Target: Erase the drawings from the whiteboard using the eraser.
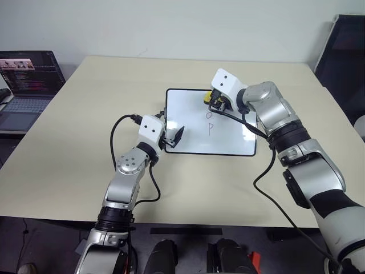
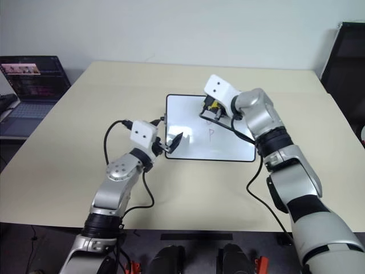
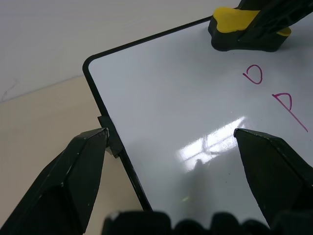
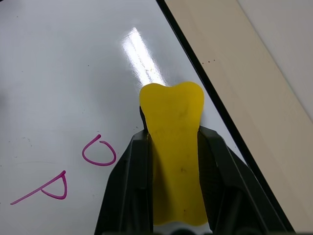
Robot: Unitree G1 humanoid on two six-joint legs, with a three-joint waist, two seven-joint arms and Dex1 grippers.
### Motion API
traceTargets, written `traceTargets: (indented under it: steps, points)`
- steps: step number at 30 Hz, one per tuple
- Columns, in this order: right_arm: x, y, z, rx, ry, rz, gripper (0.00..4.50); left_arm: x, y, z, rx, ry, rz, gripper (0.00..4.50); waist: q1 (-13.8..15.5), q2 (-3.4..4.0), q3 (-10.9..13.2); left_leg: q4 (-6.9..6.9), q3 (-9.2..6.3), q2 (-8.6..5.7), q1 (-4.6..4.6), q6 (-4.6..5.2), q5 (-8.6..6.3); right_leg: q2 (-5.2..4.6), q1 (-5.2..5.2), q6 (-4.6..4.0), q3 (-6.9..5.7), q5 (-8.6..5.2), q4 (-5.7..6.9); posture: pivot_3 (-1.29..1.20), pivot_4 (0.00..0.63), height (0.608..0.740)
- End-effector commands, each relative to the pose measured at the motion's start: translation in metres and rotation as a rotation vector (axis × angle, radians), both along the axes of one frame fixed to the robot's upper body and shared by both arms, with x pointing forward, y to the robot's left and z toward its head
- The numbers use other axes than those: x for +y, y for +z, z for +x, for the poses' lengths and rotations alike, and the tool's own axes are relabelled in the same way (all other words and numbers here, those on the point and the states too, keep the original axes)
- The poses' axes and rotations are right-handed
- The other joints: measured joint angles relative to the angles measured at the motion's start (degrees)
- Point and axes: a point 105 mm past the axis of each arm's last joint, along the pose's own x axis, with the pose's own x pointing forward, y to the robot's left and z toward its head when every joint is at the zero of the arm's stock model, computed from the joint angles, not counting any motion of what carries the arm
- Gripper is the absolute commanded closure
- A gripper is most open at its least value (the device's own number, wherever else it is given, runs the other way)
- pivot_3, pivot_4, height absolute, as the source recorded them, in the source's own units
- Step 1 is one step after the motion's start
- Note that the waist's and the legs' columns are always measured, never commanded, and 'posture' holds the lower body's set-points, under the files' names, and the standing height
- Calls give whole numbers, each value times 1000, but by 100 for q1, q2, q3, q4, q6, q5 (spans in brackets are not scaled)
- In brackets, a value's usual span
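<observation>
While the right gripper [image 4: 171,161] pinches the eraser [image 4: 173,147] at the whiteboard's [image 1: 188,108] far edge, the remaining drawings [image 1: 210,121] lie just nearer, an "O" above a "P" in a column running far to near. Spread wide, the left gripper [image 3: 171,161] straddles the board's left rim.

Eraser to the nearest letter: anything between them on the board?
Nothing: in the right wrist view, bare white whiteboard separates the eraser, held in the right gripper, from the "O".
</observation>
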Motion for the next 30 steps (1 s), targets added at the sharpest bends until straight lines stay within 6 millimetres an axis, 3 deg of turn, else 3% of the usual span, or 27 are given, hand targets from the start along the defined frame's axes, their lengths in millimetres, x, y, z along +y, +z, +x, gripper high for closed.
traceTargets:
  steps: [1, 9, 17, 25, 30]
  points:
    - [6, 12, -1, -35, 22, -5, 3559, -3, 15, -4, -63, -7, -1, 0, -2, 0, 0, 0, 0, 0, 0, 0, 0, 0, 0, 0, 0, 0, 0, 0, 150, 740]
    - [-30, -12, -1, 90, -61, -59, 3559, -4, 15, -4, -60, -9, -4, 0, 20, 0, 0, 1, -3, -3, 1, 0, 0, 0, 5, 0, -3, 0, -2, 0, 150, 740]
    - [-55, -16, -3, 140, -141, -50, 3559, -8, 15, -3, -59, -22, -11, 0, 65, -1, -1, 6, -14, -12, 6, 1, 0, 0, 20, 2, -12, 0, -5, 0, 150, 740]
    - [-53, -9, -7, 124, -140, -25, 3559, -10, 15, -1, -58, -35, -8, 0, 63, -1, -1, 6, -15, -11, 15, 1, 1, 1, 28, 2, -13, 0, -5, 0, 150, 740]
    - [-39, 23, -20, 47, -122, 85, 3559, -9, 15, -2, -59, -38, -3, 0, 62, -1, 0, 4, -16, -11, 8, 1, 1, 0, 23, 2, -13, 0, -8, 0, 150, 740]
